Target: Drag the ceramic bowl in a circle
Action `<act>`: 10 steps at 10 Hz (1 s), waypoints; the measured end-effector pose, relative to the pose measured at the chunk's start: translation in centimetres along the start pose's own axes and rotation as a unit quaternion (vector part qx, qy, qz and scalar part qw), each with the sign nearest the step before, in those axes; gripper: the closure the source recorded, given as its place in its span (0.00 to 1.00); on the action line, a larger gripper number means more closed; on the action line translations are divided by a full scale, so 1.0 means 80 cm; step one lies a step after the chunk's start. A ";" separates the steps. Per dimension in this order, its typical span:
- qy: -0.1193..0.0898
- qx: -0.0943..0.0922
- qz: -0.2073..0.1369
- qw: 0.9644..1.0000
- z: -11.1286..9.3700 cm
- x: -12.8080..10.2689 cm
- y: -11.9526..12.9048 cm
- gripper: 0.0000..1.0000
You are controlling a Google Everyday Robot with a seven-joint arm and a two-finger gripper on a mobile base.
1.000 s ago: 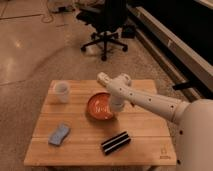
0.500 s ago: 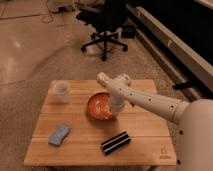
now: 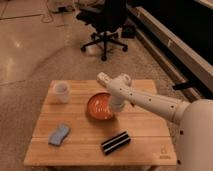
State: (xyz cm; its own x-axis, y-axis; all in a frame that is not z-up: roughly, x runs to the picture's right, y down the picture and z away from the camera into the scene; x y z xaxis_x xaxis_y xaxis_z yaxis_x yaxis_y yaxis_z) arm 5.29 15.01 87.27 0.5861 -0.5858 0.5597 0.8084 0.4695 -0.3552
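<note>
The ceramic bowl (image 3: 99, 105), round, shallow, glossy orange-red, sits near the middle of the wooden table (image 3: 90, 145). My white arm reaches in from the right and bends down over the bowl's right rim. My gripper (image 3: 116, 107) is at that right rim, pointing down into or against the bowl; its tips are hidden behind the wrist and the rim.
A small white cup (image 3: 62, 91) stands at the table's back left. A blue sponge (image 3: 59, 134) lies front left. A black rectangular object (image 3: 116, 142) lies front centre-right. A black office chair (image 3: 106, 25) stands on the floor behind the table.
My gripper has closed; otherwise nothing visibly moved.
</note>
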 end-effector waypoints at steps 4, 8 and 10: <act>0.007 -0.007 -0.009 1.000 -0.016 0.003 0.020 1.00; 0.020 -0.011 -0.020 1.000 -0.054 0.012 0.054 1.00; 0.019 -0.014 -0.027 0.999 -0.060 0.005 0.062 1.00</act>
State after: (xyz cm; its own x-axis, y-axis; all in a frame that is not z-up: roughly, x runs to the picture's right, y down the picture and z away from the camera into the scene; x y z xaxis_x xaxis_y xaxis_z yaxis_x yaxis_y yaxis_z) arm 9.81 13.95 82.18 0.5435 -0.6346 0.5494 0.8394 0.4182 -0.3472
